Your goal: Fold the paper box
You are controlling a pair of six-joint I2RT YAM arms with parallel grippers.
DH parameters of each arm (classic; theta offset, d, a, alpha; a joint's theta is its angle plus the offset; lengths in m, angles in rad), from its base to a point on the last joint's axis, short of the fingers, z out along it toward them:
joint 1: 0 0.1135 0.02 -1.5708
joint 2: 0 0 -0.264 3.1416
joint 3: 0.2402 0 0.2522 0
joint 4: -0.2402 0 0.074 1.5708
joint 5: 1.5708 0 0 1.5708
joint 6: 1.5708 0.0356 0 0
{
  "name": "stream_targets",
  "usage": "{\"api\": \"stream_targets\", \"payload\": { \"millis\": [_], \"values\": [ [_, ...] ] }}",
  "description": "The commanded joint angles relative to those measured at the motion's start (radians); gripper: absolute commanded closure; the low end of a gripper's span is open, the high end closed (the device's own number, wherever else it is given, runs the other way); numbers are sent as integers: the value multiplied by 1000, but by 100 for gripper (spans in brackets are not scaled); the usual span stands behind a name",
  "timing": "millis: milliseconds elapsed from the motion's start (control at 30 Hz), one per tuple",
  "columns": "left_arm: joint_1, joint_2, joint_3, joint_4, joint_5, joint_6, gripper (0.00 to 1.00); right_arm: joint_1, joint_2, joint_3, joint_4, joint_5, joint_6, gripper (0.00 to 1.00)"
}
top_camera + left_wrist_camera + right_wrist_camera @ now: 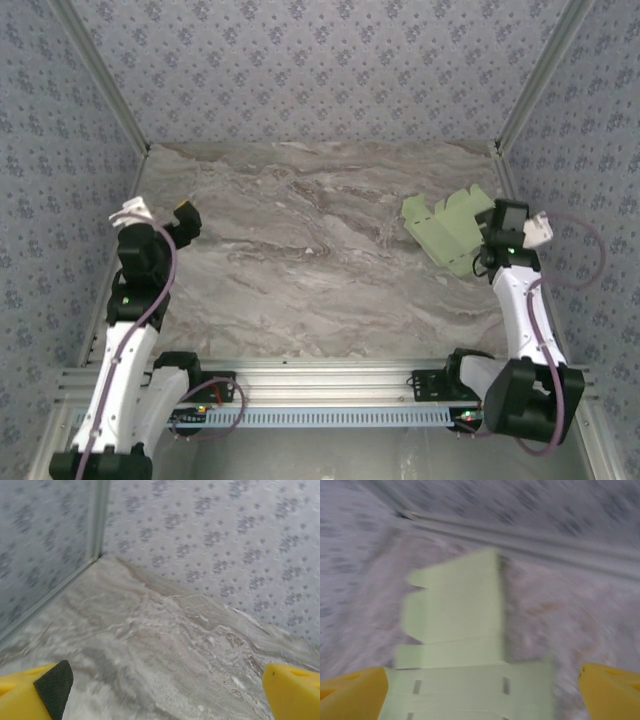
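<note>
I had two claws, and both were released, with the jaws standing wide and nothing grasped between them. My left claw was at the left side of the marbled surface, close to the left wall. From my left wrist I saw its two yellow fingertips far apart at the bottom corners, one of them with a black pad, and between them was bare surface up to the patterned wall. The paper box lay on the far right part of the surface as a flat pale green cut-out. It was unfolded, with notched flaps along its edges, and it was near the right wall. My right claw was just beside it, at its right edge. From my right wrist the picture was blurred, but the paper box lay directly in front of my right claw. Its near end, with small slots cut in it, reached in between the yellow fingertips. I could not tell if the card touched the left finger.
</note>
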Motion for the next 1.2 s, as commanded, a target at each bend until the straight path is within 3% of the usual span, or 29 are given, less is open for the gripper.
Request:
{"api": "stream_targets", "payload": {
  "millis": [0, 100, 367, 467, 600, 667, 833, 933, 1033, 1100, 1167],
  "values": [
    [14, -37, 2, -233, 13, -111, 1, -83, 29, -63, -129, -226, 236, 0],
    [14, -39, -30, -232, 94, -120, 1, -135, 87, -76, -93, -310, 244, 0],
    [8, -17, -66, -220, 169, -152, 1, -183, 307, 70, -98, -435, -50, 0],
    [7, -15, -71, -221, 164, -170, 1, -184, 354, 59, -49, -488, -47, 12],
    [4, -15, -90, -209, 179, -163, 1, -176, 383, 29, 21, -539, -3, 39],
    [3, -14, -84, -226, 165, -163, 1, -159, 391, 17, 22, -523, 13, 46],
    [3, -23, -92, -232, 185, -166, 1, -83, 395, 14, -17, -461, 18, 50],
    [3, -25, -74, -271, 188, -164, 1, -39, 392, -16, -2, -449, 33, 69],
    [4, -34, -76, -273, 200, -152, 1, -4, 387, -27, -9, -445, 39, 72],
    [3, -39, -68, -290, 188, -148, 1, 23, 372, -40, 2, -435, 40, 84],
    [3, -45, -63, -306, 188, -160, 1, 45, 364, -42, 8, -434, 30, 89]
  ]
}}
